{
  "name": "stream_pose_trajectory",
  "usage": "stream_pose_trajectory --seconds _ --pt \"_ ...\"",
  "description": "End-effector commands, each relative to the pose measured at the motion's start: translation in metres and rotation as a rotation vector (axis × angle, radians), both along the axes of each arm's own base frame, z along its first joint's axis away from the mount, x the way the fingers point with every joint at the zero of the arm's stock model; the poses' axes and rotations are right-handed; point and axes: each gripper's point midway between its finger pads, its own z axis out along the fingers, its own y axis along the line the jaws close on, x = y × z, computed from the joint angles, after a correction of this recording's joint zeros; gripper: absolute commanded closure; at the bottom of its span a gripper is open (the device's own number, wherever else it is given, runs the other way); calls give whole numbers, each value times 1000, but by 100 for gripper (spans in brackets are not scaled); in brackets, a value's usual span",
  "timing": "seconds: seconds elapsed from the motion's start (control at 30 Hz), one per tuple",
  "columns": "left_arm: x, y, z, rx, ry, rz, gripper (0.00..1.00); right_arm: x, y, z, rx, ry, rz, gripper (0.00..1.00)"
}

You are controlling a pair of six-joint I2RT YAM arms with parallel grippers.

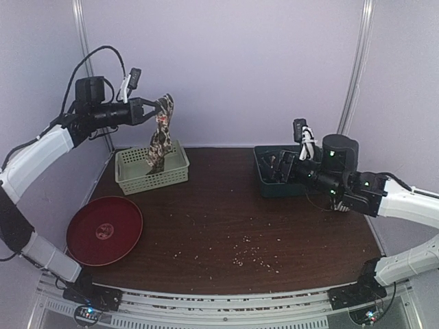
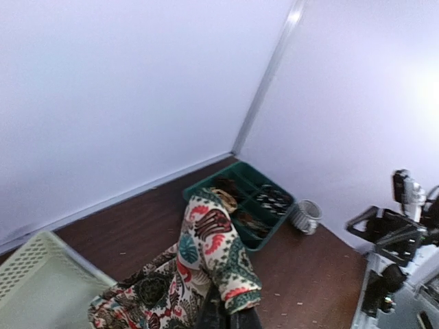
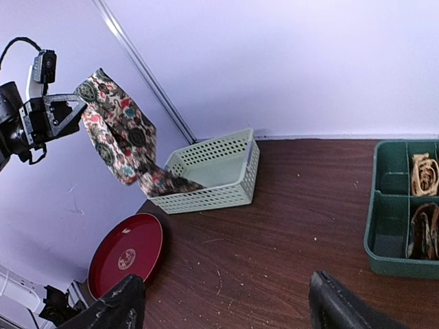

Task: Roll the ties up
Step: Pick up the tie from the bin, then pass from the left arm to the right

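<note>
Left gripper (image 1: 155, 108) has its jaws clamped on a paisley tie (image 1: 162, 137), held high with its tail in the basket (image 1: 152, 184) at the worktop's (image 1: 274, 226) far-left corner. Both wrist views show its red and teal. Right gripper (image 3: 226, 293) jaws are apart.

Noting dark wooden table (image 1: 226, 205) carrying pale green basket (image 1: 152, 179) back left, red plate (image 1: 104, 230) front left, dark green divided tray (image 1: 260, 171) back right. Recording pale crumbs (image 1: 247, 250) lying scattered across the middle.

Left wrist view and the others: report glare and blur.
Left wrist: glare whitens the right wall; the tie near the lens looks soft. Right wrist: evenly lit, the right pincer dark and blurred. Top external: even light, slightly soft.
</note>
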Motion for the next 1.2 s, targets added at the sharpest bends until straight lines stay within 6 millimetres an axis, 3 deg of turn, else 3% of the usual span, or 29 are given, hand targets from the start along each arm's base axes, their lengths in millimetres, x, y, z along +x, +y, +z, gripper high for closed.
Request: stream_pose_trajectory --seconds 0.0,0.2,0.33,0.47,0.57,0.73,0.93,1.1,1.17 --pt "-72 -41 33 -157 -35 -291 100 -11 25 29 10 -159 37 19" --pt "-125 -72 25 -223 32 -413 100 -21 75 8 -5 -135 139 29" --pt "-143 -79 25 -322 82 -491 100 -35 115 -6 1 -131 259 38" --pt "-150 -81 34 -343 89 -509 100 -52 141 -12 -1 -218 351 42" --pt "-158 -78 48 -375 99 -531 100 -55 143 -16 -41 -328 339 41" --pt "-173 -70 64 -415 109 -539 100 -53 142 -27 -57 -428 326 23" --pt "-183 -63 69 -457 125 -532 100 -59 170 -39 -21 -454 419 6" --pt "-189 -58 76 -485 126 -537 100 -40 180 -54 -50 -462 345 9" --pt "-190 -57 76 -488 124 -533 100 -32 176 -62 -73 -481 293 20"
